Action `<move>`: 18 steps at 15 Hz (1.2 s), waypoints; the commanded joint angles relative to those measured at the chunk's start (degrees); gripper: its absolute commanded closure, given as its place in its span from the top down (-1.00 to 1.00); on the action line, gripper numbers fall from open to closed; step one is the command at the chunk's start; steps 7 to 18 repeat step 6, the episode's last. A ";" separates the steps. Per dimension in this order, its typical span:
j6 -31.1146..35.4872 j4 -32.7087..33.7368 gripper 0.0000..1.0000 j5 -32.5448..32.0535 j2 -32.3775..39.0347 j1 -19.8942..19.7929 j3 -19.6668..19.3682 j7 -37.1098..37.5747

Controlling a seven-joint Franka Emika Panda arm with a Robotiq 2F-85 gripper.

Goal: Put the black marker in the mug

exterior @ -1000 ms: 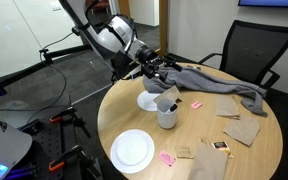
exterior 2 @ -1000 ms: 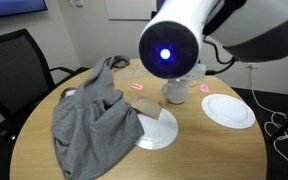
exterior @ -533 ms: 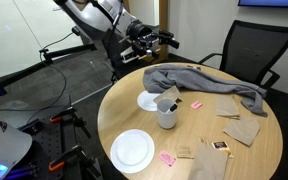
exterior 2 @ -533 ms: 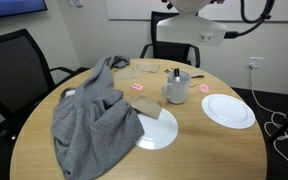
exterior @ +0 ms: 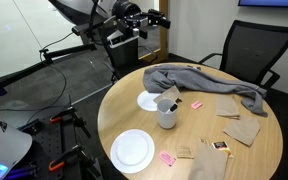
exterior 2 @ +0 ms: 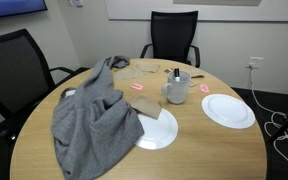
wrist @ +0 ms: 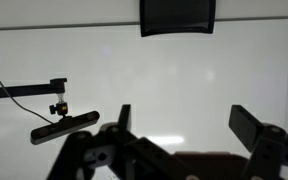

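Note:
The light grey-white mug (exterior: 167,111) stands near the middle of the round wooden table (exterior: 124,110); it also shows in an exterior view (exterior 2: 177,88). The black marker (exterior 2: 175,74) stands upright inside the mug, its top sticking out above the rim; in an exterior view it shows as a dark tip (exterior: 168,100). My gripper (exterior: 154,18) is raised high above and behind the table edge, far from the mug. In the wrist view its fingers (wrist: 184,125) are spread apart and empty, facing a white wall.
A grey cloth (exterior: 204,82) lies across the table, partly over a white plate (exterior: 148,101). Another white plate (exterior: 132,150) sits at the table edge. Brown paper pieces (exterior: 239,128) and pink bits (exterior: 168,158) lie around. A black chair (exterior: 246,52) stands behind.
My arm has lifted up and away from over the table, out of one exterior view entirely. The marker and mug have not moved.

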 commanded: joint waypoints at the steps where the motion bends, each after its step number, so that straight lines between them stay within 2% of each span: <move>1: -0.06 -0.38 1.00 0.06 -0.57 0.03 0.06 -0.16; 18: -0.02 -1.09 1.00 0.06 -1.04 0.03 0.08 -0.17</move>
